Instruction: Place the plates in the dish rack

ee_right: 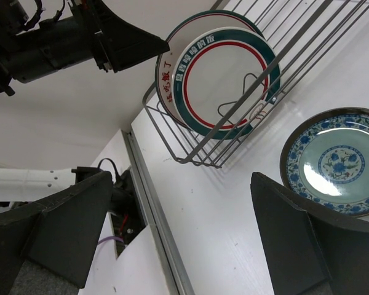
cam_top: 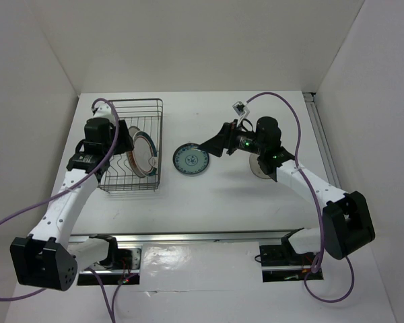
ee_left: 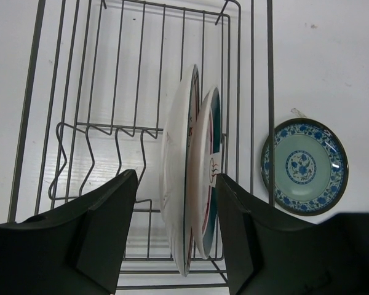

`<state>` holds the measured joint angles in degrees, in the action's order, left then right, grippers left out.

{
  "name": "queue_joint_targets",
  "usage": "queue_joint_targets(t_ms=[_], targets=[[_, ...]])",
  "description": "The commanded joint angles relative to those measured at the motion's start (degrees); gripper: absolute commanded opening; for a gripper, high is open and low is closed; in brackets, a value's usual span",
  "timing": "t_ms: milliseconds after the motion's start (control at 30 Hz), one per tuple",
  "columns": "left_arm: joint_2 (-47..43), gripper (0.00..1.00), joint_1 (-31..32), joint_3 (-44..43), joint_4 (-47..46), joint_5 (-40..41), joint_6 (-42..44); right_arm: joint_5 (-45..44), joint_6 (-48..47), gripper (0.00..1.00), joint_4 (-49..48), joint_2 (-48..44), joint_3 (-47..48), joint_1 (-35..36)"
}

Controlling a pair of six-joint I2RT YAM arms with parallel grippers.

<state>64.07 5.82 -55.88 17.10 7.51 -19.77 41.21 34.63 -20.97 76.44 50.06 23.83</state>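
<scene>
Both pincers are open and hold nothing. The left pincer [ee_left: 175,184] hangs over the dish rack [cam_top: 138,101], and the right pincer [ee_right: 181,181] hangs near the blue plate [ee_right: 338,163]. Two white plates [ee_left: 187,184] stand on edge in the rack, leaning together. The blue plate lies flat on the white counter [cam_top: 242,202], just beside the rack. It looks hard, shiny and smooth, so it may slip or break. Its raised rim looks best to pinch. The rack is thin grey wire.

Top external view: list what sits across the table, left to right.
The dish rack holding two upright plates → teal-blue plate lying flat → right gripper, open.
</scene>
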Motion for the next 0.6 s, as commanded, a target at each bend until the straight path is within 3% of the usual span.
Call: queue_joint_targets(t_ms=[0, 100, 200, 267, 333, 400, 500, 567], targets=[[0.00, 0.67, 0.06, -1.34, -1.11, 1.98, -0.71, 0.54, -0.35, 1.00, -3.73, -1.21, -0.05, -0.28], [-2.19, 0.68, 0.06, -1.34, -1.11, 2.60, -0.71, 0.01, -2.28, 1.00, -1.36, -1.21, -0.05, -0.28], [-5.34, 0.70, 0.06, -1.34, -1.11, 2.60, -0.71, -7.52, -6.67, 1.00, 5.66, -1.82, 1.35, -0.28], [-7.55, 0.74, 0.06, -1.34, -1.11, 2.60, -0.19, -14.27, -9.57, 1.00, 10.57, -2.35, 1.88, -0.28], [-11.05, 0.90, 0.06, -1.34, -1.63, 0.33, 0.34, -17.47, -12.21, 1.00, 12.96, -2.35, 1.18, -0.28], [-13.09, 0.98, 0.06, -0.72, -1.63, -1.00, 0.35, -19.49, -12.92, 1.00, 13.50, -1.83, -0.22, -1.59], [-16.17, 1.00, 0.06, -0.72, -2.16, -4.07, 0.96, -22.66, -13.54, 1.00, 14.29, -0.43, -3.03, -2.12], [-17.40, 1.00, 0.06, -1.77, -2.78, -4.08, -3.32, -22.67, -13.02, 1.00, 13.51, 0.72, -5.05, -2.13]])
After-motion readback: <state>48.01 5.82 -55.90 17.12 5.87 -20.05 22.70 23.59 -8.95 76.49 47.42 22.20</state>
